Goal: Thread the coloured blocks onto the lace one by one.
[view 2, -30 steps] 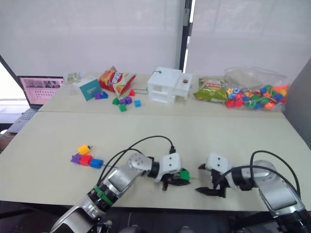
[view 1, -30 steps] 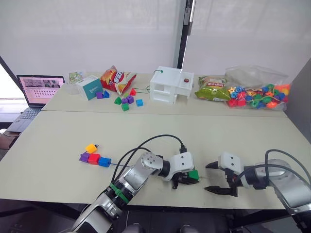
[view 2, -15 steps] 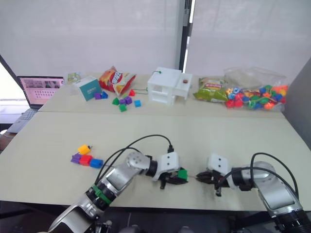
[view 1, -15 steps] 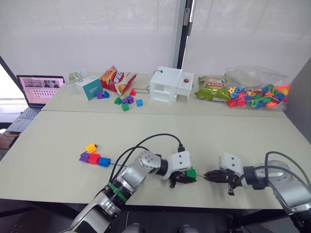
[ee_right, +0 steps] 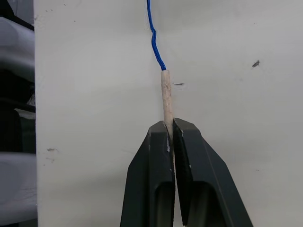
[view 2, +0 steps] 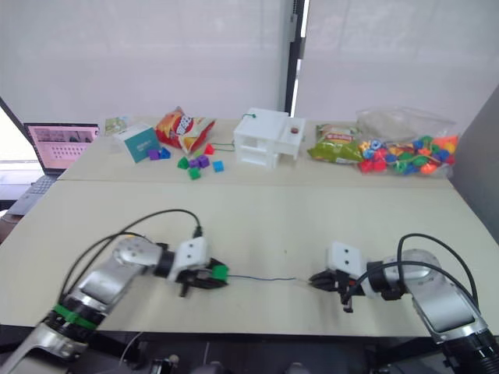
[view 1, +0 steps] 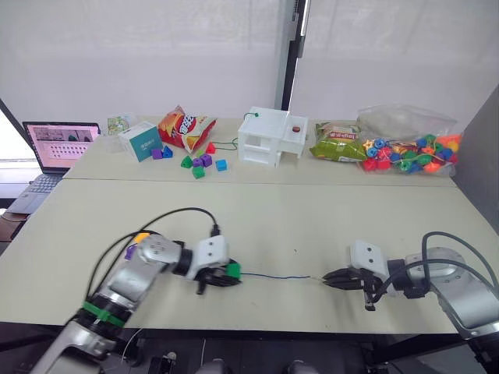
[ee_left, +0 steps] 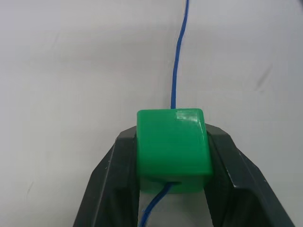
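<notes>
Left gripper (ee_left: 172, 156) clamped on green block (ee_left: 173, 146), blue lace (view 1: 273, 276) threaded through, right gripper (ee_right: 171, 128) pinching lace's pale tip (ee_right: 166, 97)

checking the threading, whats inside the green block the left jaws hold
The dark-blue lace enters the far face of the green block and comes out the near face, so it runs through. The hole itself is covered by the block. The left gripper clamps its sides.
</notes>
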Robot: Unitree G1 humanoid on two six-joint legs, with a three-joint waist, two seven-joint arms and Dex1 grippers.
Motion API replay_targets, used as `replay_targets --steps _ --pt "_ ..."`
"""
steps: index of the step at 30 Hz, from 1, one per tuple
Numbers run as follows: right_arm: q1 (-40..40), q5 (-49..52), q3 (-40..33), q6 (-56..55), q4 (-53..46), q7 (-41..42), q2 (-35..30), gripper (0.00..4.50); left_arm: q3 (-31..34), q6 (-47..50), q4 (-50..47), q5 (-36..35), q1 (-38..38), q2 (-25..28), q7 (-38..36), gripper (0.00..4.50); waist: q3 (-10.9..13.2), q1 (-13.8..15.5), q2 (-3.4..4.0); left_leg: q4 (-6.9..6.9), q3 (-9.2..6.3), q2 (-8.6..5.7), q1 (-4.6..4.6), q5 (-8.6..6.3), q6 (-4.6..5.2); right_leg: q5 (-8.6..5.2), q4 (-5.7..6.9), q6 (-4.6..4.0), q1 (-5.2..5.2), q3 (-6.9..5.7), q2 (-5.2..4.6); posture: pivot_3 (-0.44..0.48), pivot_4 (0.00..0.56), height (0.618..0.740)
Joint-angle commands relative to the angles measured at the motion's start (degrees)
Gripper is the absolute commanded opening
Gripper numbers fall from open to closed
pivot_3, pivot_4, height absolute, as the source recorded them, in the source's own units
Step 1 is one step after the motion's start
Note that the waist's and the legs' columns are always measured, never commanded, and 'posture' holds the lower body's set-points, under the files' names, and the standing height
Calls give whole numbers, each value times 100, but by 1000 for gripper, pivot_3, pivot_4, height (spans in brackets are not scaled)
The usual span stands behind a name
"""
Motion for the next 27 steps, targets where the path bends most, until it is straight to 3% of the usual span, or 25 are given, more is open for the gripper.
replay_targets --steps 1,7,15,27 --pt "-40 37 -42 -45 -2 18 -53 0 248 -602 837 284 116 609 -263 1204 0 -21 0 -3 1 1 3 0 0 0 0 0 0 0 0 0 150 740" --pt "-46 23 -71 -78 101 22 -75 0 333 -998 1224 317 105 752 -368 1204 -3 -43 4 -22 10 0 22 0 0 -2 2 -5 5 6 -2 0 150 740" --pt "-1 16 -222 -109 296 -50 -191 0 333 -790 941 274 27 460 -268 1204 -3 -15 4 -21 14 -1 21 0 0 -2 4 -4 7 5 -1 0 150 740" --pt "171 45 -247 11 116 -289 -186 0 353 -865 956 196 -154 464 -609 1204 -3 14 5 -20 16 0 21 1 0 -2 4 -3 8 5 3 0 150 740"
